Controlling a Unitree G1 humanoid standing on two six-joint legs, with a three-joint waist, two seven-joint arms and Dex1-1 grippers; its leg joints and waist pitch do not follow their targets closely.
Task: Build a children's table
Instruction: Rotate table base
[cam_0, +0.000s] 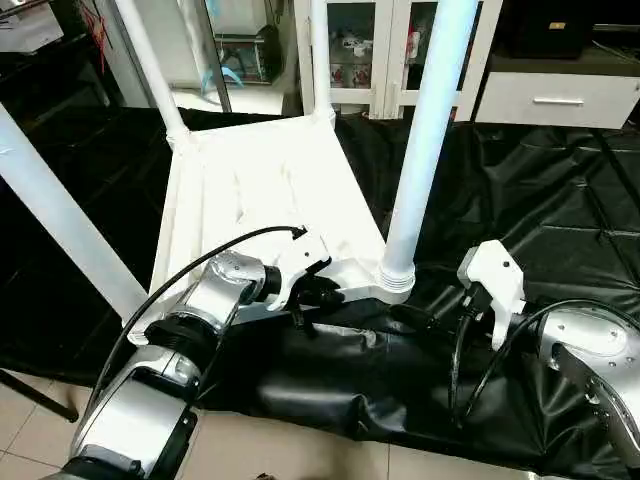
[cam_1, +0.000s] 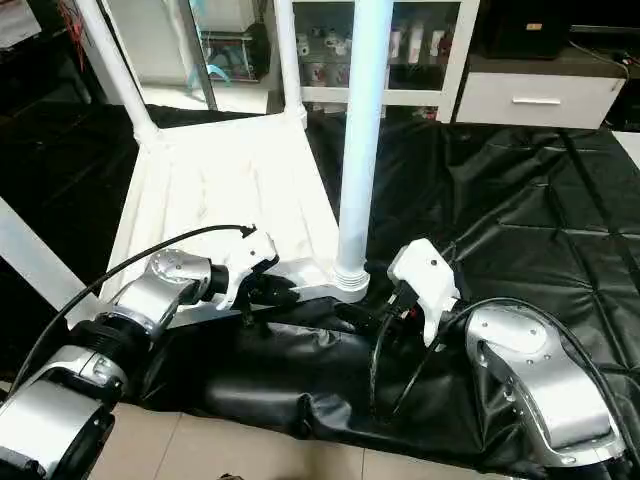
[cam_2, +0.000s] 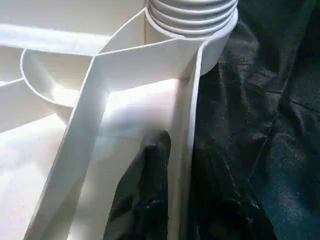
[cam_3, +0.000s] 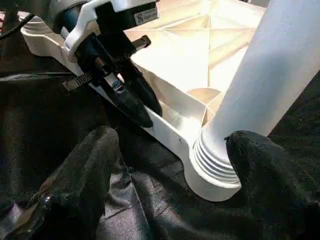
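Tabletop (cam_0: 270, 200) upside down on black sheeting (cam_0: 520, 210), four legs (cam_0: 425, 140) standing up from its corners. Left gripper (cam_3: 131, 100) pinching the near rim wall, one finger each side. Right gripper (cam_3: 170, 175) spread wide beside the near leg's ribbed base. White cabinet (cam_0: 400, 50) and drawer unit (cam_0: 555, 95) behind.

Left tool (cam_2: 172, 195) straddles the tabletop (cam_2: 135, 105) rim wall: one black finger (cam_2: 142, 190) inside against the wall, the other outside over black sheeting (cam_2: 260, 120). Beyond the fingers along that rim, a ribbed leg base (cam_2: 192, 15) sits in the corner socket (cam_2: 217, 47). Ribs branch inward from the socket.
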